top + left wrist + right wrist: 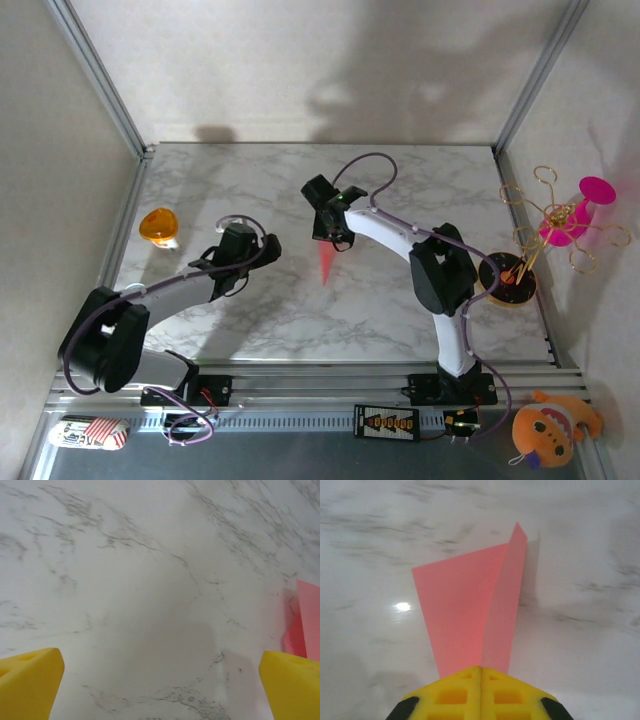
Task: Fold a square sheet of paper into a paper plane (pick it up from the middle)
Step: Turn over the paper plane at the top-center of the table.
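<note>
The square sheet of paper shows as a folded salmon-pink paper plane (470, 610) with a centre crease and two wings. My right gripper (481, 669) is shut on the middle of its fold, and the wings spread away from the yellow fingers over the marble table. From above, the plane (327, 262) is a slim dart hanging below the right gripper (335, 238) near the table's middle. My left gripper (236, 262) is to its left, open, with yellow fingers (30, 682) wide apart and nothing between them. A pink edge of the plane (307, 615) shows at the right of the left wrist view.
An orange round disc (158, 226) lies at the table's left edge. A magenta flower-like toy on a gold wire stand (560, 222) stands at the right edge. An orange plush toy (545, 430) sits off the table at the near right. Metal frame posts border the table.
</note>
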### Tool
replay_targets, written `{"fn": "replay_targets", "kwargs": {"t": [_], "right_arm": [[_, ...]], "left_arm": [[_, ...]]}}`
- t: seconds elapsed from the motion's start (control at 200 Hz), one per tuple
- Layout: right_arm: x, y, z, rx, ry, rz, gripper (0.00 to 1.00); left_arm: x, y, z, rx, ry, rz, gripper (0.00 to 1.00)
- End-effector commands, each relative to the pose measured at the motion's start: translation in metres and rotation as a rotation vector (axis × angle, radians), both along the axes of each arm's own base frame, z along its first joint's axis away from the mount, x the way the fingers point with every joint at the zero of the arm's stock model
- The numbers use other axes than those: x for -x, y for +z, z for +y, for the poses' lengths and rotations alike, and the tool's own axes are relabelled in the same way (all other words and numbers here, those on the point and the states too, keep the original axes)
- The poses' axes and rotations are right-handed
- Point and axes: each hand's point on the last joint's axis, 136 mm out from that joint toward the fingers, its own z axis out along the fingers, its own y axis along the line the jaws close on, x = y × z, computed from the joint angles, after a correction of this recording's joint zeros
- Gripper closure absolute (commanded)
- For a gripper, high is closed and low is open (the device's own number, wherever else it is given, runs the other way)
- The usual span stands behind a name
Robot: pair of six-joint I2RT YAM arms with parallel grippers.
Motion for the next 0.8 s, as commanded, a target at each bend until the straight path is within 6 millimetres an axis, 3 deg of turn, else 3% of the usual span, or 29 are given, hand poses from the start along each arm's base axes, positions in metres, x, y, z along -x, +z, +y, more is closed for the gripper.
{"fn": "replay_targets", "kwargs": {"t": [0.0,0.11,0.22,0.426,0.511,0.546,0.796], "right_arm": [[-0.001,0.042,0.057,-0.265,0.186,-0.094,1.00],[0.006,0.063,0.088,-0.444,0.306,-0.133,1.00],[0.016,0.070,0.104,-0.577,0.392,-0.150,1.00],[0.029,0.047,0.096,-0.755,0.413,-0.106,1.00],[0.037,0.038,0.095,-0.787,0.430,-0.094,1.00],[0.027,0.033,0.083,-0.782,0.397,-0.100,1.00],[0.030,0.003,0.055,-0.768,0.331,-0.066,1.00]], "left_arm": [[0.007,0.007,0.016,0.065,0.070,-0.009,0.01],[0.010,0.012,0.030,0.118,0.121,-0.025,0.01],[0.012,0.019,0.038,0.163,0.159,-0.049,0.01],[0.013,0.031,0.031,0.250,0.140,-0.096,0.00],[0.012,0.028,0.023,0.283,0.113,-0.084,0.01],[0.013,0.025,0.020,0.292,0.102,-0.073,0.01],[0.019,0.004,-0.005,0.388,0.035,-0.001,0.07]]}}
